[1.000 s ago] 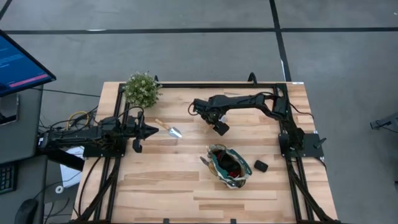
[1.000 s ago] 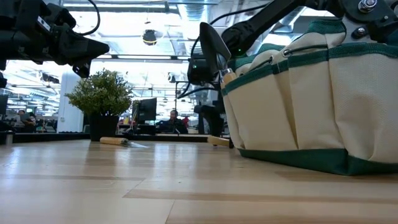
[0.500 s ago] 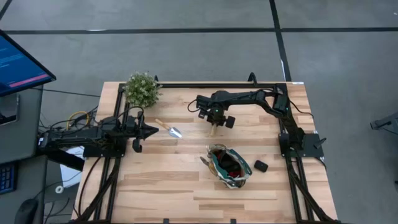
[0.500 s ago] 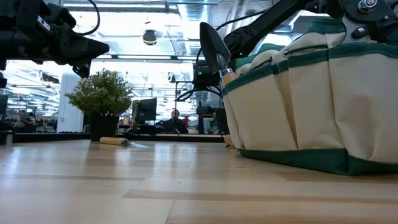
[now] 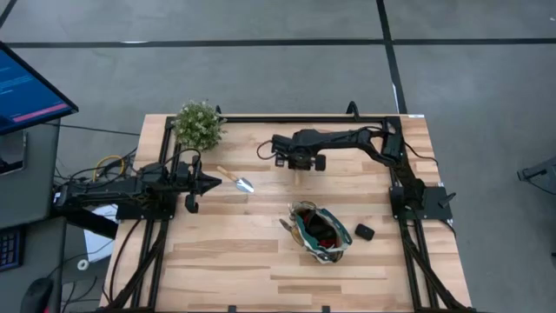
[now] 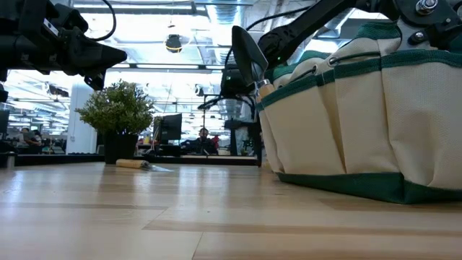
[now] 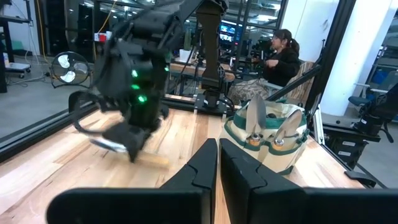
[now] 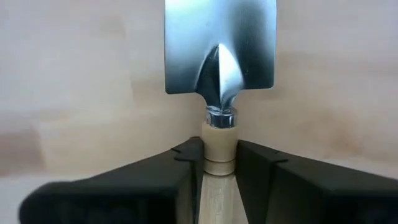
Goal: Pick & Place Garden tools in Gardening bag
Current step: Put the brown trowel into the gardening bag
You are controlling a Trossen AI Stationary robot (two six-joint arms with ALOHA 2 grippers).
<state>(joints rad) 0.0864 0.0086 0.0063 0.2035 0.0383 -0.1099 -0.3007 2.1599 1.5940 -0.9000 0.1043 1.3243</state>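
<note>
The right claw [image 8: 219,163], spread a second ago, is now pinched on a trowel's [image 8: 220,74] wooden handle at the counter's [image 5: 261,261] far middle. The left claw [image 7: 218,163] is unmoved at the left, pressed together.

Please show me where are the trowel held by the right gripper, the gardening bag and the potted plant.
trowel [image 8: 220,46]: right wrist view, on the silver blade.
gardening bag [image 5: 306,235]: high view, on the green-trimmed rim.
potted plant [image 5: 198,124]: high view, on the foliage.

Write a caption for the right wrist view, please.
Right claw shut on wooden handle of silver metal trowel above light wooden table.
</note>
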